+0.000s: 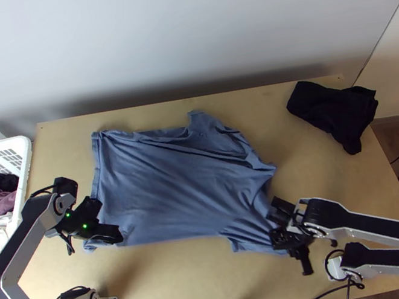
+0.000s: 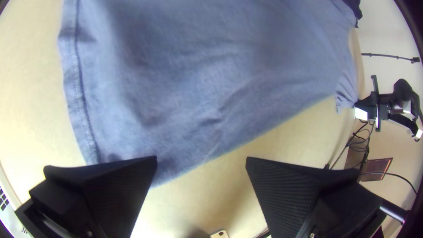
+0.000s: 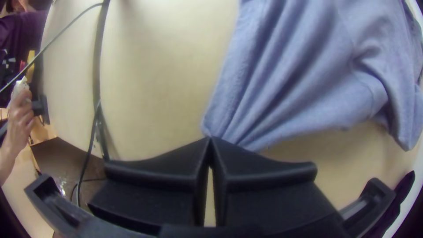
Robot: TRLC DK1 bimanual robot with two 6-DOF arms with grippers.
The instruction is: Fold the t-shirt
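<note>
- One pinch of the blue t-shirt [image 1: 169, 185] is in the right gripper [image 3: 210, 140], whose fingers squeeze what looks like the tip of the near sleeve [image 3: 264, 110]. It is a small bite, so a hard tug could make the cloth pop out.
- The left gripper [image 2: 201, 159] has its fingers wide apart, holding nothing. It is by the near corner of the bottom hem [image 2: 86, 119]. The cloth lies by just one finger, so if they close in the wrong spot they may grab only air.
- The t-shirt lies spread out on the table [image 1: 180, 287], mostly flat, but lumpy at the neck and sleeve end. Those lumps could make a fat, crooked fold if they don't get smoothed.
- If one arm goes up faster than the other, the shirt could twist, and its edges would not match.
- If the shirt gets dragged too far over, it could bump the black cloth [image 1: 338, 117] and mix with it.
</note>
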